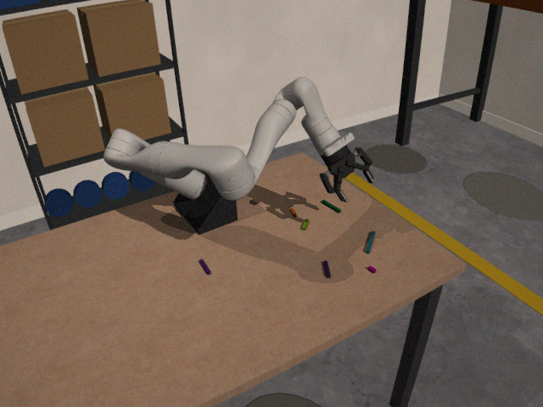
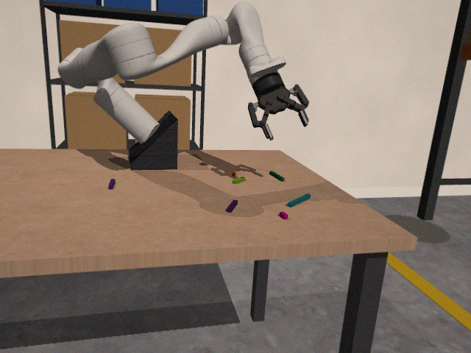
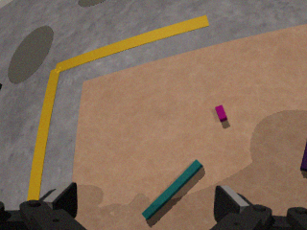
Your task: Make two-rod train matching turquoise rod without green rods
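My gripper (image 1: 357,188) (image 2: 287,130) (image 3: 146,200) is open and empty, high above the table's right part. The turquoise rod (image 1: 369,242) (image 2: 299,200) (image 3: 173,190) lies flat at the right. A magenta rod (image 1: 372,269) (image 2: 283,215) (image 3: 221,113) lies nearer the front edge. One purple rod (image 1: 327,269) (image 2: 231,206) (image 3: 304,158) lies left of it, cut off in the wrist view. Another purple rod (image 1: 204,266) (image 2: 111,184) lies far left. An orange rod (image 1: 293,213) (image 2: 233,173) lies close to a lime rod (image 1: 305,225) (image 2: 238,179), apart. No rods touch end to end.
A dark green rod (image 1: 331,206) (image 2: 277,176) lies behind the turquoise one. The arm's black base (image 1: 205,214) (image 2: 160,155) stands at the back of the wooden table (image 1: 131,324) (image 2: 151,228) (image 3: 129,115). The arm's shadow crosses the table around several rods. The table's right edge borders the floor.
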Controlling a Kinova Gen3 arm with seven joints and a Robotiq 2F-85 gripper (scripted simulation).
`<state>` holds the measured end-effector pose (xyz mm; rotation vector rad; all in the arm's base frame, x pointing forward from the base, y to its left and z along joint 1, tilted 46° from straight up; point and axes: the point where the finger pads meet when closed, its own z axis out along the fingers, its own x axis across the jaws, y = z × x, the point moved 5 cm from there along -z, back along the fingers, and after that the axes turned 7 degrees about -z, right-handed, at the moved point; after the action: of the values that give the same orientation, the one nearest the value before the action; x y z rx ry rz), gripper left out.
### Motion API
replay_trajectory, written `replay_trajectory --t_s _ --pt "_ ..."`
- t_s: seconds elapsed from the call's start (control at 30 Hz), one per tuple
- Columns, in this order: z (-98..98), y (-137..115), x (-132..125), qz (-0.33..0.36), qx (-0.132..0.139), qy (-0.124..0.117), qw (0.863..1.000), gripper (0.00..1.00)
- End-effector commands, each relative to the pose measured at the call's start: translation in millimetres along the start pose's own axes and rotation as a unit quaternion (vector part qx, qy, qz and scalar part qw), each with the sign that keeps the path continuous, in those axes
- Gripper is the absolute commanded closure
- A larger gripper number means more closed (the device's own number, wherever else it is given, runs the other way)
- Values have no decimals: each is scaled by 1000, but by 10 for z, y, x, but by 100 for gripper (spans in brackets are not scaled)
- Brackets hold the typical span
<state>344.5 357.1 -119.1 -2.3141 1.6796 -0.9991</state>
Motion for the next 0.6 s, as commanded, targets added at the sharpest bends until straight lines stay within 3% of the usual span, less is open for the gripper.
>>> replay_trajectory --t_s 0.0,0.07,0.33,0.57 --pt "-118 346 -184 -10 -32 10 999 0" --pt "-118 346 -184 -10 -32 10 999 0" --pt "-460 1102 -232 -23 -138 67 988 0" --pt "-746 1566 -209 -43 -203 110 972 0"
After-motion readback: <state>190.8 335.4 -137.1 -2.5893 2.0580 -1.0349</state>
